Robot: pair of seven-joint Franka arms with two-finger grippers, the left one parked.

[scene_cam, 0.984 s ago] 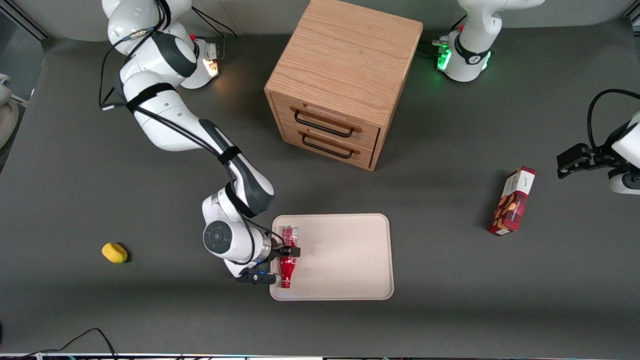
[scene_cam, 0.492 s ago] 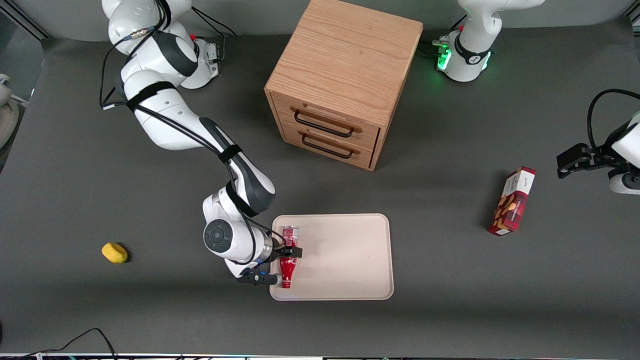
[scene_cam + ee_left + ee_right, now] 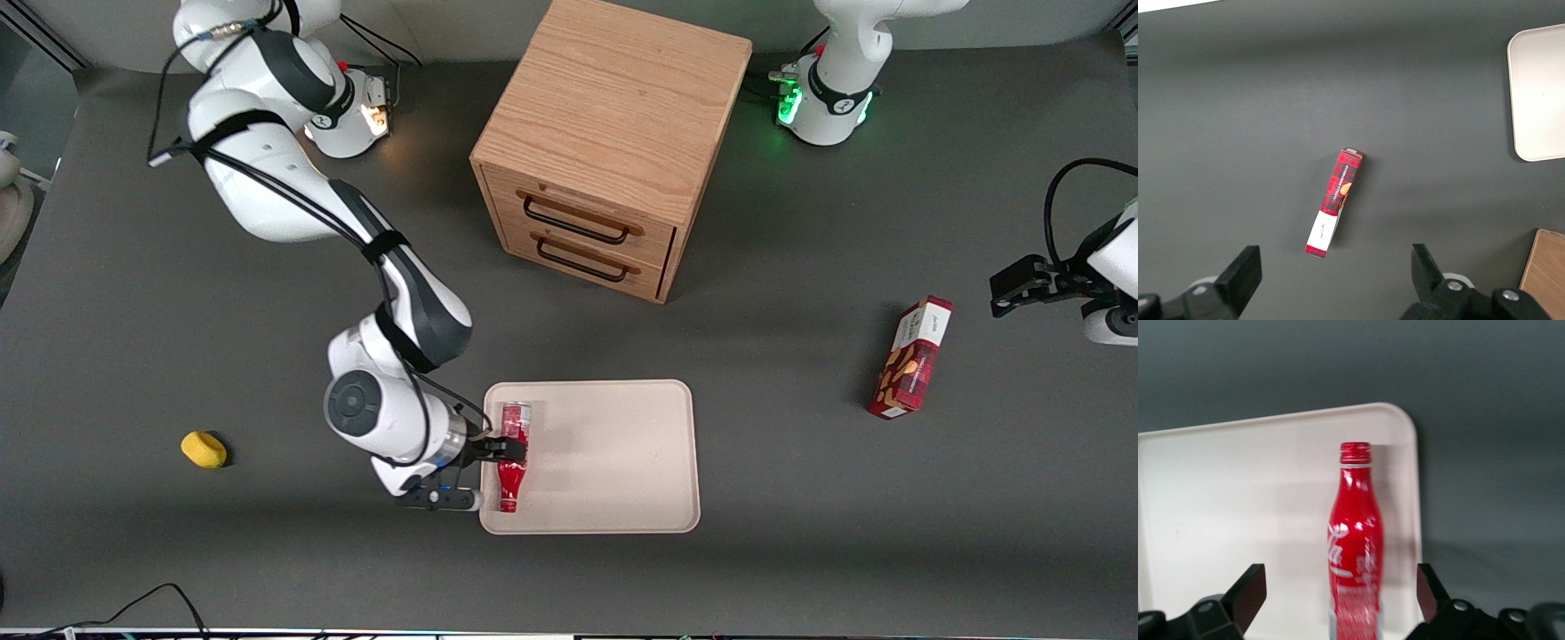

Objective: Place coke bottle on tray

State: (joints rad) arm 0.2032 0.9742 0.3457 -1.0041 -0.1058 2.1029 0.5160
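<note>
The coke bottle (image 3: 508,484) lies flat on the beige tray (image 3: 613,453), along the rim at the working arm's end, with its narrow neck pointing toward the front camera. My right gripper (image 3: 509,452) is rising well above the bottle's middle. In the right wrist view the gripper (image 3: 1340,590) is open. The two black fingertips (image 3: 1248,590) stand wide apart on either side of the red bottle (image 3: 1355,520) without touching it. The bottle rests on the tray (image 3: 1238,493) near its rounded corner.
A wooden two-drawer cabinet (image 3: 613,142) stands farther from the front camera than the tray. A red snack box (image 3: 911,357) lies toward the parked arm's end and also shows in the left wrist view (image 3: 1336,200). A small yellow object (image 3: 203,449) lies toward the working arm's end.
The right arm's wrist has risen. The bottle has stayed in place on the tray.
</note>
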